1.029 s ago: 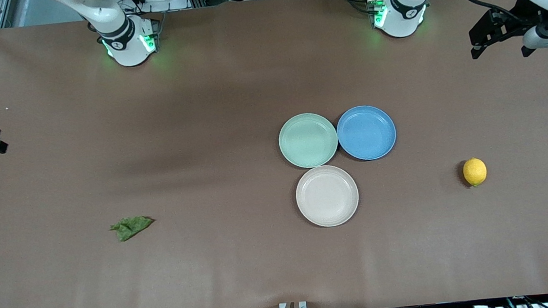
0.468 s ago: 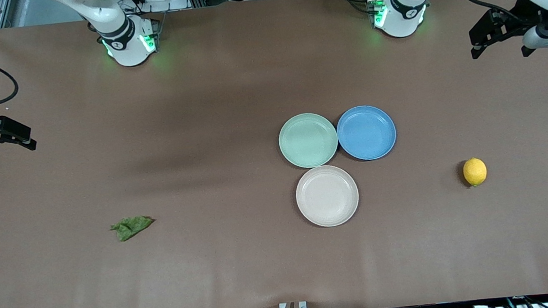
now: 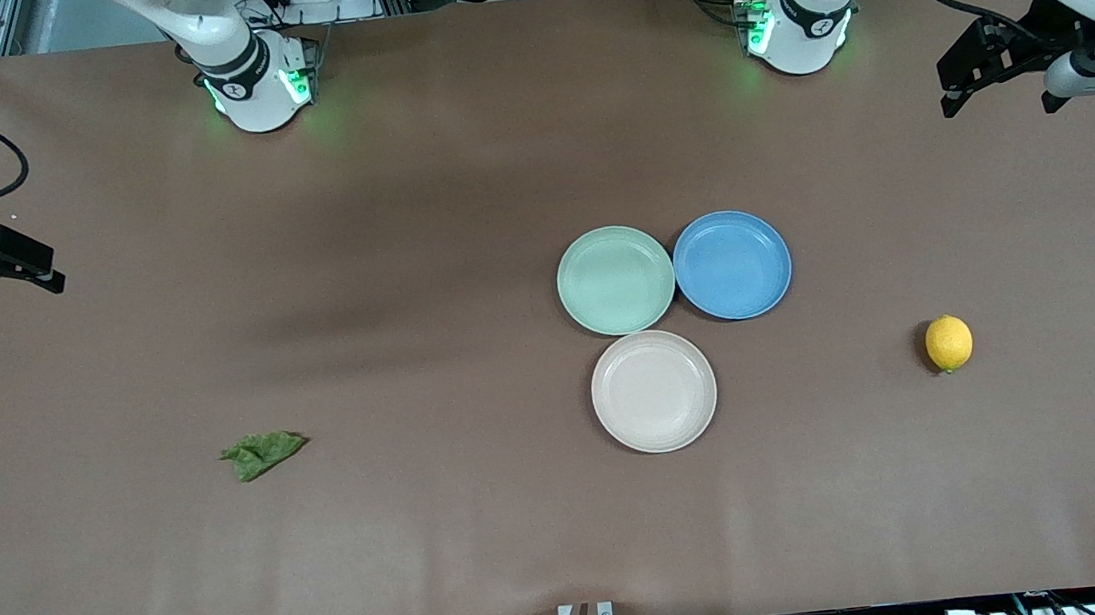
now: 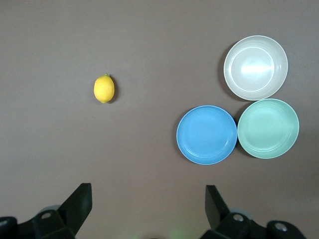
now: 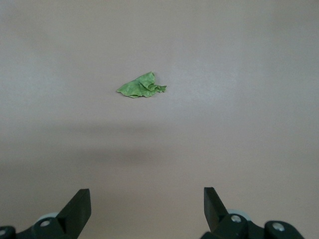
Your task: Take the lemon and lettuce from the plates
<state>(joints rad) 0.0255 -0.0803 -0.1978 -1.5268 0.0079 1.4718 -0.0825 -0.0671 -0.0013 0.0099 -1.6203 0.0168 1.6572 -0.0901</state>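
Lettuce (image 3: 262,454), low in the picture, looks soft and floppy: pinch its bunched middle; lemon (image 3: 949,342) looks hard, round, maybe slippery: squeeze its fat middle; left gripper (image 3: 966,87) and right gripper (image 3: 26,265) both have fingers wide apart, holding nothing

A small bright yellow oval lemon (image 3: 949,342), a dark green wrinkly lettuce leaf (image 3: 262,453), and 3 plain matte round plates in mint green (image 3: 615,280), beige-pink (image 3: 654,391) and blue (image 3: 732,265) lie on the brown table (image 3: 402,261).
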